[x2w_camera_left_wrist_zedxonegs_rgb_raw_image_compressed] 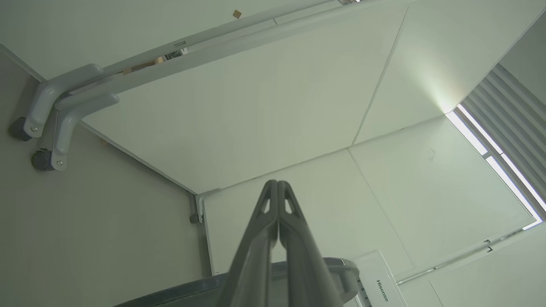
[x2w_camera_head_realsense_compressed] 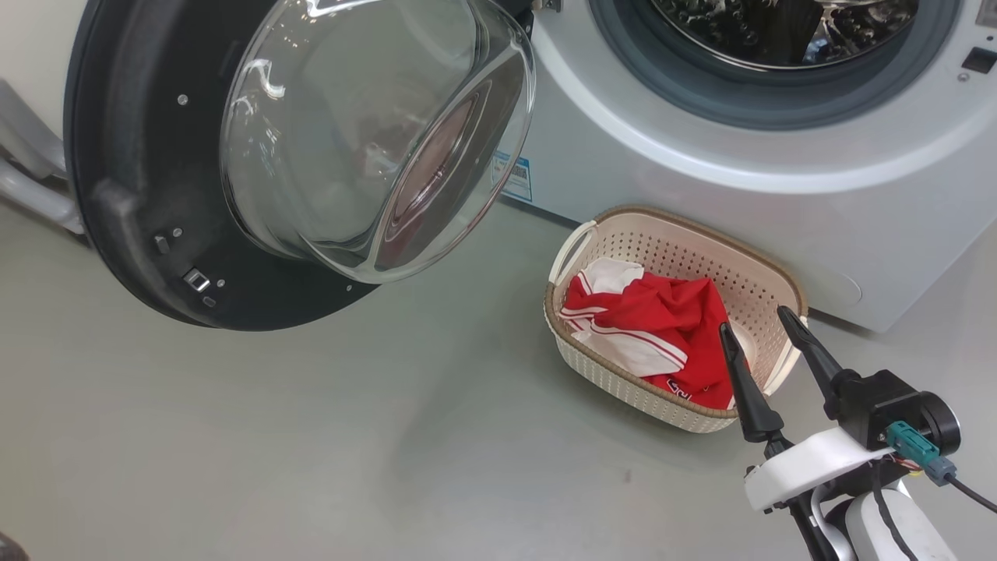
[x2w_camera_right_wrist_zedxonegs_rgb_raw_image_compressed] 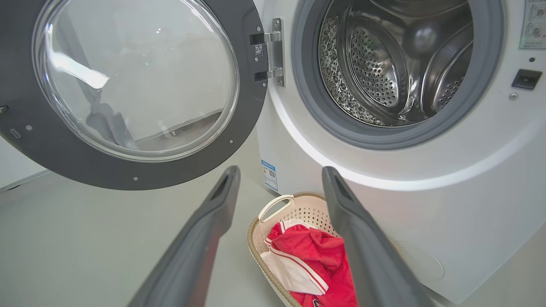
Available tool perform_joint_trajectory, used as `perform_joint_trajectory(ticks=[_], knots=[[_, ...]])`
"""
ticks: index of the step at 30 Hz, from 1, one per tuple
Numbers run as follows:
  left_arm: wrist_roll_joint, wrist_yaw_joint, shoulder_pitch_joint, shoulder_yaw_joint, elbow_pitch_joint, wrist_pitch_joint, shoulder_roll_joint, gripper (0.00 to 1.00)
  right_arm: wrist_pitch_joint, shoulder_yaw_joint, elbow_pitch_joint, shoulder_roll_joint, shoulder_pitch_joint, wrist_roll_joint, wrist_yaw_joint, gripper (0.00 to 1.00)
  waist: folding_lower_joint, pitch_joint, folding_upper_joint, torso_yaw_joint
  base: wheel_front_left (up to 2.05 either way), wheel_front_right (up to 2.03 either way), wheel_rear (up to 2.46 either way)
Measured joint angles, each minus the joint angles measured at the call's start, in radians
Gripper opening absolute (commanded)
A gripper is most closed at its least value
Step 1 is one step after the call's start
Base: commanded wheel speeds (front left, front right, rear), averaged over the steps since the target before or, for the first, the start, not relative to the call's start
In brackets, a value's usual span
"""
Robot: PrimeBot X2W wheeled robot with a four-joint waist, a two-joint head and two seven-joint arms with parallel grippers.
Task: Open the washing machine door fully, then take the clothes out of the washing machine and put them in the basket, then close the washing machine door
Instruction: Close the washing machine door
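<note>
Washing machine door point(x2w_camera_head_realsense_compressed: 132, 195) — upper left of frame, swung wide; rigid, glossy rim likely slippery, best pushed at its free edge. Clothes point(x2w_camera_head_realsense_compressed: 662, 319) lie in basket point(x2w_camera_head_realsense_compressed: 701, 241). Right gripper point(x2w_camera_head_realsense_compressed: 754, 319) spread wide, empty — left gripper point(x2w_camera_left_wrist_zedxonegs_rgb_raw_image_compressed: 277, 183) pinched together.

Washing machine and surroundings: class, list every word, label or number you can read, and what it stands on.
"Hisense": white panel, left wrist view.
Blue sticker, washing machine front: too small to read.
Pale label, upper front: blurred.
Print on the clothes: creased, unreadable.
</note>
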Motion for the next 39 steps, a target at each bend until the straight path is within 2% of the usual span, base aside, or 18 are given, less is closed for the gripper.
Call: perform_joint_trajectory(ticks=[9, 15, 29, 39], knots=[[-0.058, 0.073, -0.126, 0.01, 0.193, 0.097, 0.099, 0.0, 0.022, 0.021, -0.02, -0.009, -0.023, -0.006, 0.002, 1.0, 0.0, 0.032, -0.0001, -0.025, 0.0, 0.0, 0.0], [-0.067, 0.111, -0.204, -0.06, 0.306, 0.18, 0.13, 0.0, 0.035, 0.025, -0.034, -0.018, -0.032, -0.006, 0.009, 1.0, 0.0, 0.05, 0.0, -0.061, 0.0, 0.0, 0.0], [-0.057, 0.109, -0.277, -0.152, 0.462, 0.288, 0.15, 0.0, 0.045, 0.006, -0.058, -0.029, -0.035, -0.006, 0.008, 1.0, 0.0, 0.094, 0.0, -0.123, 0.0, 0.0, 0.0], [-0.06, 0.045, -0.299, -0.165, 0.514, 0.36, 0.162, 0.0, 0.045, -0.002, -0.064, -0.037, -0.035, -0.006, 0.008, 1.0, 0.0, 0.105, 0.0, -0.115, 0.0, 0.0, 0.0]])
